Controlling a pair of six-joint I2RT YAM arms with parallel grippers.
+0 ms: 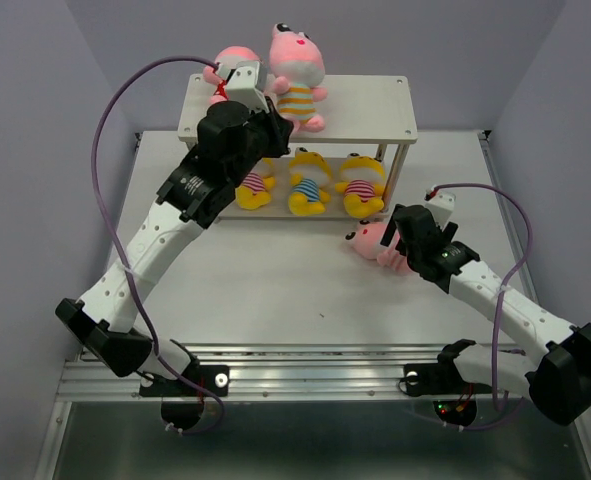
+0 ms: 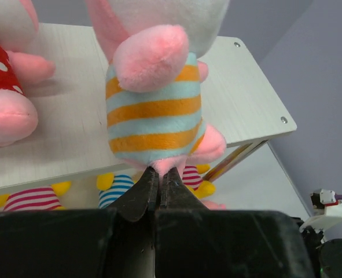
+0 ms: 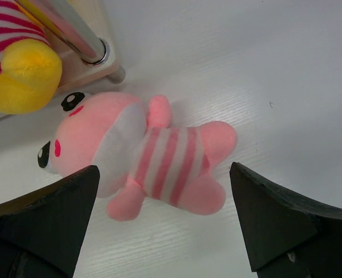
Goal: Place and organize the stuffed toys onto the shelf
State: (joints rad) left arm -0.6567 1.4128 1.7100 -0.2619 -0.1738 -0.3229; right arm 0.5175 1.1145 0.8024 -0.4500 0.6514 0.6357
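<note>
Your white, faintly grained tabletop (image 1: 305,300) is boxed in by pale lilac walls (image 1: 125,40); the shelf (image 1: 365,108) stands at its far side, with three yellow toys (image 1: 310,185) on the lower board and the polka-dot toy (image 2: 3,75) beside the orange-striped toy (image 2: 153,110) on top; your left end effector (image 2: 159,185) is clenched against the underside of the orange-striped toy, and you cannot tell whether it nips fabric; your right end effector (image 3: 164,174) is spread wide above the pink-striped toy (image 3: 159,156), which lies on the tabletop near the shelf leg (image 3: 81,40).
</note>
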